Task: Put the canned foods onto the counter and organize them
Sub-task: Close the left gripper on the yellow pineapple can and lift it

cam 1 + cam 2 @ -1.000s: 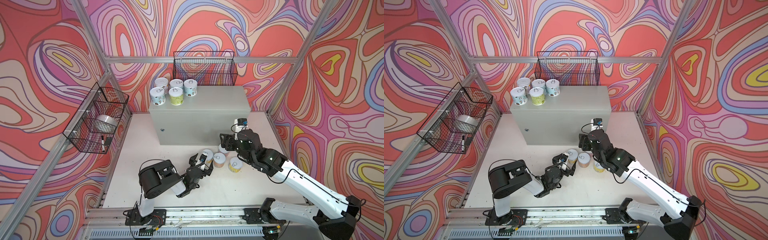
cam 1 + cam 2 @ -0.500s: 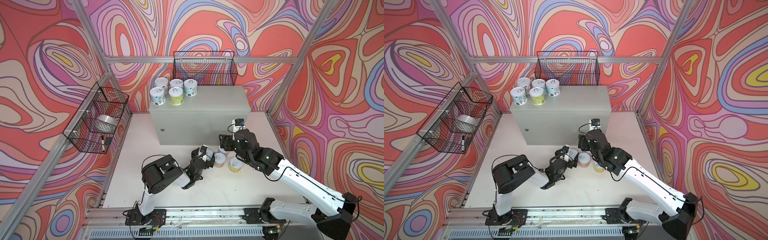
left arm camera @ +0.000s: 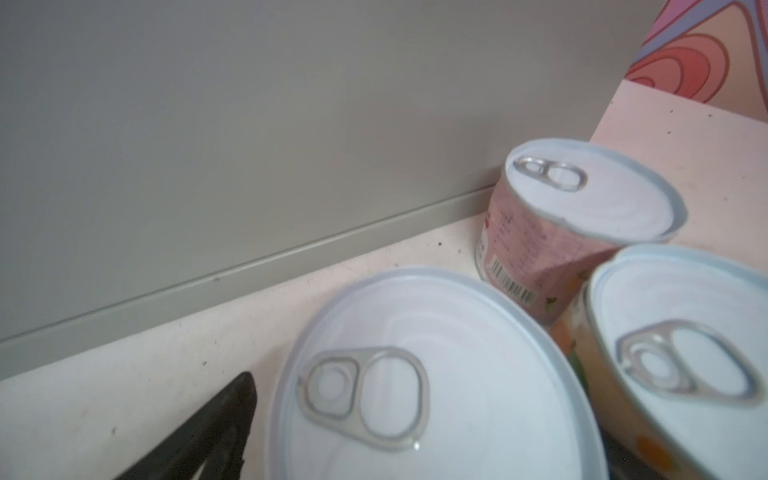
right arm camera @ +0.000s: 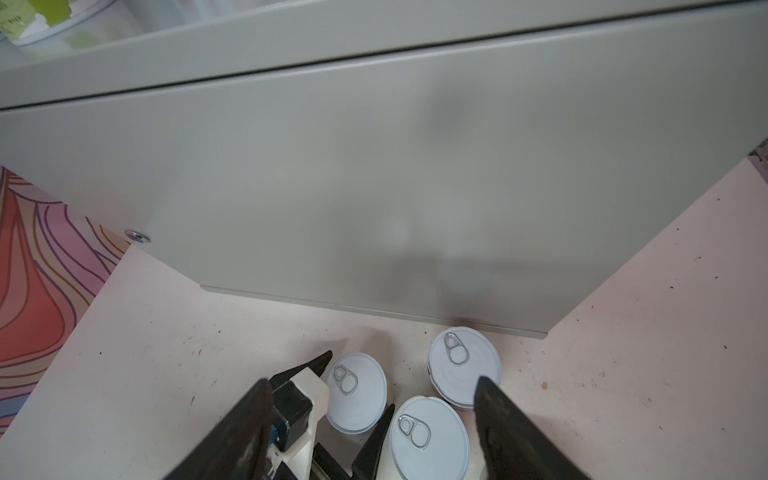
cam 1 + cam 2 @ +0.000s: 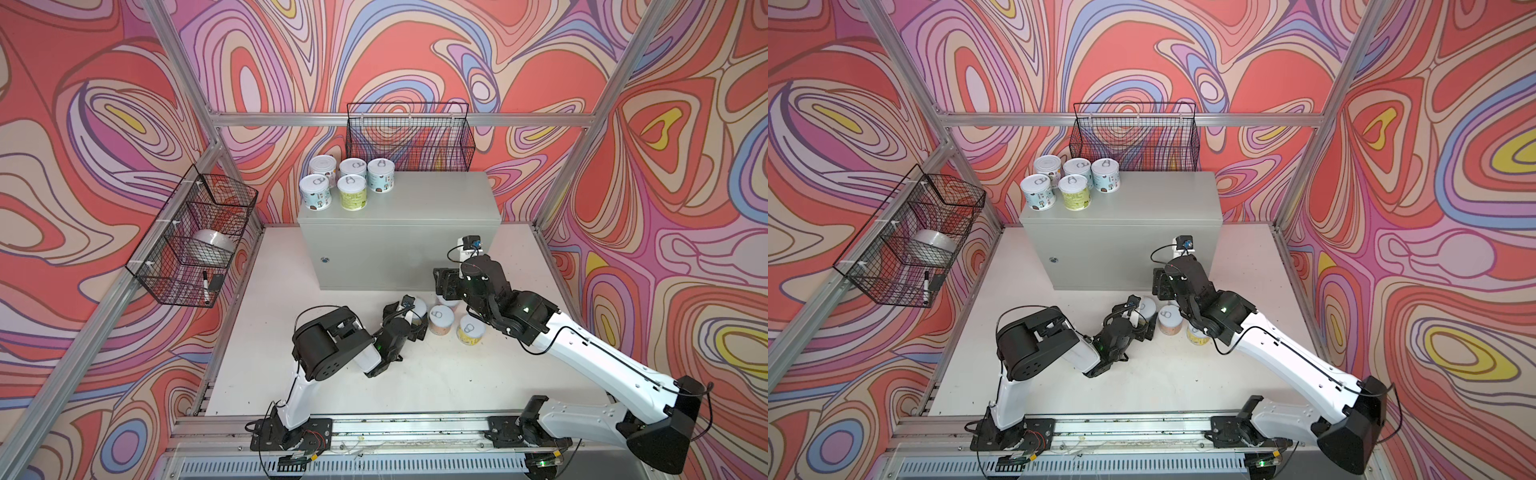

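- Reaching low, the left gripper [image 4: 357, 384] straddles 1 upright can [image 3: 436, 395] at the counter's [image 5: 436, 195] front edge, its jaws spread wide.
- Right gripper [image 4: 374, 382] hovers, jaws apart and empty.
- 5 glossy cans [image 5: 349, 178] sit at the counter's back-left corner.

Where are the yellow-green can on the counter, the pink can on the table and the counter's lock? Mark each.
yellow-green can [image 5: 353, 195]: in a top view, top of its label.
pink can [image 3: 598, 195]: left wrist view, middle of its lid.
lock [image 4: 138, 236]: right wrist view, its round face.

Swirly red-pink walls [image 5: 415, 50] and aluminium rails [image 5: 291, 119] enclose a white floor [image 5: 457, 374], with two black wire baskets [image 5: 409, 137].
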You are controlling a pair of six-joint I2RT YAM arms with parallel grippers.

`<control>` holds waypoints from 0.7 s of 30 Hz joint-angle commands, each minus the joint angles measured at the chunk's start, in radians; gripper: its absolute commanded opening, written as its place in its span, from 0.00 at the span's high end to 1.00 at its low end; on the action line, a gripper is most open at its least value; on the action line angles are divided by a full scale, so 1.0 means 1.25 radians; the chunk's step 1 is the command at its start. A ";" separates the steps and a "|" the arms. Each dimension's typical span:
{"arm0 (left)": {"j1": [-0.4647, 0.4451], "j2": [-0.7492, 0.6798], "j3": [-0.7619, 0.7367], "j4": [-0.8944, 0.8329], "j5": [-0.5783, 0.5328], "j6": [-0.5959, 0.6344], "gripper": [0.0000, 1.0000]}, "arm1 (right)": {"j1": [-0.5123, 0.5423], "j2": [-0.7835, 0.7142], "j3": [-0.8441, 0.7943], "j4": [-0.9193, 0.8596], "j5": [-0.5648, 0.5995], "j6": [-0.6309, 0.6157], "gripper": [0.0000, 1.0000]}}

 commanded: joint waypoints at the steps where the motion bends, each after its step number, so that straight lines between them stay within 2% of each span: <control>1: 0.001 -0.008 -0.010 0.005 -0.023 0.014 0.00 | 0.002 0.001 0.007 0.021 -0.005 0.000 0.22; 4: 0.003 0.011 0.007 0.019 -0.022 0.015 0.00 | 0.002 0.007 0.007 0.025 -0.007 0.002 0.22; 11: 0.011 0.046 0.087 -0.043 -0.038 -0.047 0.00 | 0.002 0.001 0.008 0.014 0.001 -0.002 0.22; 17: 0.017 0.059 0.109 -0.071 -0.042 -0.039 0.00 | 0.002 -0.002 0.002 0.007 0.010 -0.005 0.22; 19: 0.018 0.062 0.099 -0.049 -0.042 -0.032 0.05 | 0.002 -0.004 0.001 0.009 0.012 -0.004 0.22; 21: 0.019 0.065 0.090 -0.034 -0.045 -0.029 0.13 | 0.002 -0.004 -0.001 0.010 0.013 -0.003 0.22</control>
